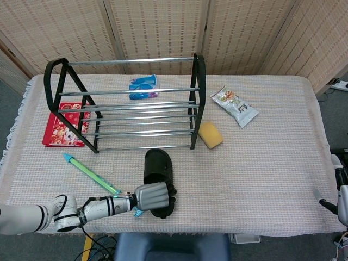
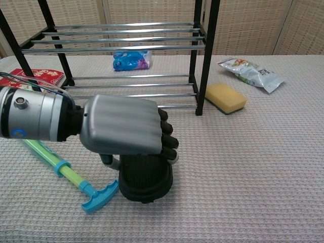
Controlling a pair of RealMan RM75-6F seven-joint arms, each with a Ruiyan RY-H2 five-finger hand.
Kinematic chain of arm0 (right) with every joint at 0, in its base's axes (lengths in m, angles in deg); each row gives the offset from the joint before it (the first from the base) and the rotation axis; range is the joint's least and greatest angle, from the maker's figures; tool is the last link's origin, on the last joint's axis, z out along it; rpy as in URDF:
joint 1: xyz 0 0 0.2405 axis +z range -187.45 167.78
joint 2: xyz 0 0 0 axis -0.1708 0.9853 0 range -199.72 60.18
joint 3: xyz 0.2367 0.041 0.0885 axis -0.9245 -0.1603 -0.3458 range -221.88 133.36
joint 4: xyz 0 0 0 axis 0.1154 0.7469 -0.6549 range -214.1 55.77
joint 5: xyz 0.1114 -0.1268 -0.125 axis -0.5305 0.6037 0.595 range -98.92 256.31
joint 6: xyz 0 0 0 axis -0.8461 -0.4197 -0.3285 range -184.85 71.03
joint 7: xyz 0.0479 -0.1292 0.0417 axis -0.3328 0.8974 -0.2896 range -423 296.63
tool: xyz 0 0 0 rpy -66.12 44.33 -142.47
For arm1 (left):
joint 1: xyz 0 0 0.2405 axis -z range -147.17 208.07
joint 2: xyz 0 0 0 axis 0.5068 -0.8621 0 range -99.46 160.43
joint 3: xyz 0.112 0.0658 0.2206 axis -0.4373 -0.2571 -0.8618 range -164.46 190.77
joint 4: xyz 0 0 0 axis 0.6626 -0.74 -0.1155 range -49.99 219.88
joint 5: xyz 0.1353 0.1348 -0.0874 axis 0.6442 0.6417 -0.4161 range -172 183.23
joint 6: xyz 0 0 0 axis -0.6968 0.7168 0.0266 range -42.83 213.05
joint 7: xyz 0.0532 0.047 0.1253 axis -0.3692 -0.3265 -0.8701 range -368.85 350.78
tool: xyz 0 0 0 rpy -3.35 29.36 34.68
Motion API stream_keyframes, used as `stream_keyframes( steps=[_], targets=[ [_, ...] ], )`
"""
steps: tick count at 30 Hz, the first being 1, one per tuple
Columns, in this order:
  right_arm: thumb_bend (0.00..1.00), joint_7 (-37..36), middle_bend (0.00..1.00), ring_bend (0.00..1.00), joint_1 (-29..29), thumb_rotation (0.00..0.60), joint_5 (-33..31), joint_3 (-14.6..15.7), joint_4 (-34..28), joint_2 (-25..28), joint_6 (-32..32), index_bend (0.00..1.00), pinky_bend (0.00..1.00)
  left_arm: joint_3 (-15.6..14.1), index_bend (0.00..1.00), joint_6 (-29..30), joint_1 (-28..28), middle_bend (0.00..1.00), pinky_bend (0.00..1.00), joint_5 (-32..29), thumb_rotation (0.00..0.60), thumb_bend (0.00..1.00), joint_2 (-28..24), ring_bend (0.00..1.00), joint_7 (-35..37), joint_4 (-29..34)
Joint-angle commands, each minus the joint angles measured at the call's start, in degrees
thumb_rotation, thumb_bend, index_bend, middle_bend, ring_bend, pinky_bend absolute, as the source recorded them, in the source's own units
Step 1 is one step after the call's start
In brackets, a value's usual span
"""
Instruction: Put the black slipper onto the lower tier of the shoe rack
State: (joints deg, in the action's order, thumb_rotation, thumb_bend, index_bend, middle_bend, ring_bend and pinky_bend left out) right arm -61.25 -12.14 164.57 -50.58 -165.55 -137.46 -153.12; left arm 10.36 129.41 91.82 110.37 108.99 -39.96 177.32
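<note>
— Where was the black slipper (image 1: pixel 156 175)?
— A little above the table (image 1: pixel 261 163), just before the shoe rack (image 1: pixel 128 106).
— And the left hand (image 1: pixel 151 196)?
— Its fingers curled over the slipper's near end, gripping it.

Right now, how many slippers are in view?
1. The black slipper is a little above the cloth just in front of the shoe rack, gripped at its near end by the left hand. No second one shows.

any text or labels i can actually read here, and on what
Nothing can be read with confidence.
Red book: gold print on the cover, too small to read.
Snack packet: printed design, lettering blurred.
Blue packet: pale markings, illegible.
Left robot hand and black slipper: no lettering visible.
</note>
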Motion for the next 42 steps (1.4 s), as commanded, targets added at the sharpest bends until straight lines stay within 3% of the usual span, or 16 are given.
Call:
stream_keyframes(
  steps=[1,11,17,29,42],
  targets=[
    [0.21,0.14,0.15,0.01,0.01,0.6,0.19,-0.02,-0.13,0.0,-0.11,0.0,0.13,0.04,0.69,1.35,-1.74,0.61,0.42,-0.6,0.6,0.22,-2.07,0.53,-2.83,2.55],
    [0.21,0.38,0.15,0.01,0.14,0.6,0.77,-0.24,-0.29,-0.28,-0.43,0.0,0.13,-0.72,0.72,3.78,-5.66,0.64,0.47,-0.01,0.6,0.23,-6.03,0.55,-10.38,9.43],
    [0.21,0.31,0.15,0.01,0.22,0.6,0.88,-0.42,-0.34,-0.09,-0.48,0.0,0.13,1.28,0.72,3.97,-5.38,0.64,0.47,0.25,0.6,0.23,-6.21,0.55,-10.84,9.01],
    [0.21,-0.86,0.15,0.01,-0.3,0.6,-0.23,-0.59,0.84,-0.42,-0.34,0.0,0.13,6.97,0.71,-0.89,0.55,0.64,0.47,-2.58,0.6,0.23,-0.35,0.54,-5.83,-5.3],
    [0.21,-2.08,0.15,0.01,-0.84,0.6,-0.78,-0.56,1.68,-0.68,-0.3,0.0,0.13,6.28,0.67,-0.44,4.2,0.61,0.47,-1.51,0.6,0.23,5.66,0.5,0.83,-21.32]
  ],
)
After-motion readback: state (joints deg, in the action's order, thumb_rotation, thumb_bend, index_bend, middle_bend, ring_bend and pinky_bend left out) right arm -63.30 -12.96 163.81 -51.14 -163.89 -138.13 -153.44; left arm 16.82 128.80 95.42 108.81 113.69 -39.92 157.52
